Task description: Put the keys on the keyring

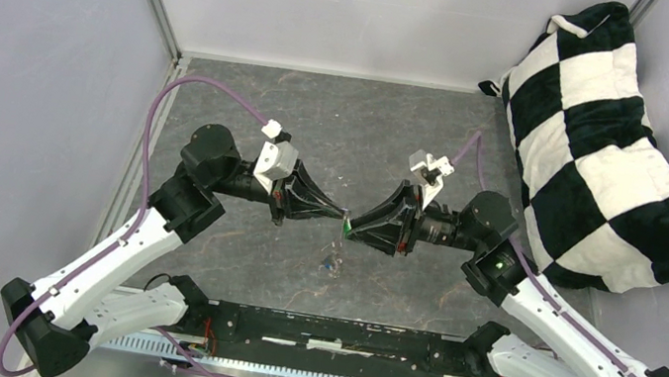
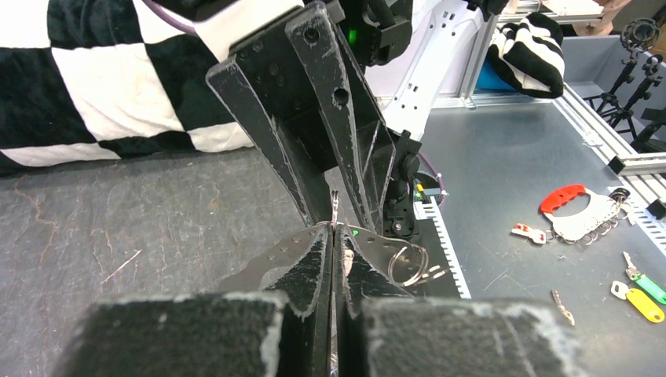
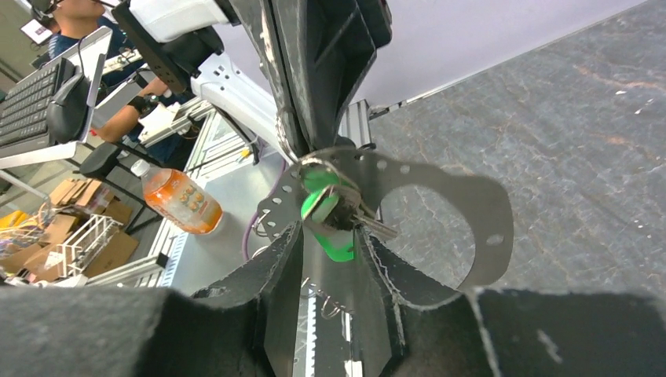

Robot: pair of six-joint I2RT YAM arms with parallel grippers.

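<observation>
Both grippers meet tip to tip above the middle of the table. My left gripper (image 1: pixel 342 216) (image 2: pixel 334 233) is shut on the keyring (image 3: pixel 488 221), a flat grey metal loop with small holes; its thin edge (image 2: pixel 334 206) sticks out past the fingertips. My right gripper (image 1: pixel 353 223) (image 3: pixel 330 232) faces it and is part open around the green key (image 3: pixel 336 239), whose silver blade (image 3: pixel 378 228) lies across one finger, right against the keyring. Small wire rings (image 2: pixel 408 263) hang from the loop. A small bluish thing (image 1: pixel 331 264) dangles below the tips; I cannot tell whether it is the blue key.
A black-and-white chequered cushion (image 1: pixel 606 149) fills the back right corner. The arms' base rail (image 1: pixel 319 331) runs along the near edge. Off the table lie a red-handled key bunch (image 2: pixel 577 210) and yellow and green key tags (image 2: pixel 640 297), and an orange bottle (image 3: pixel 181 200) stands.
</observation>
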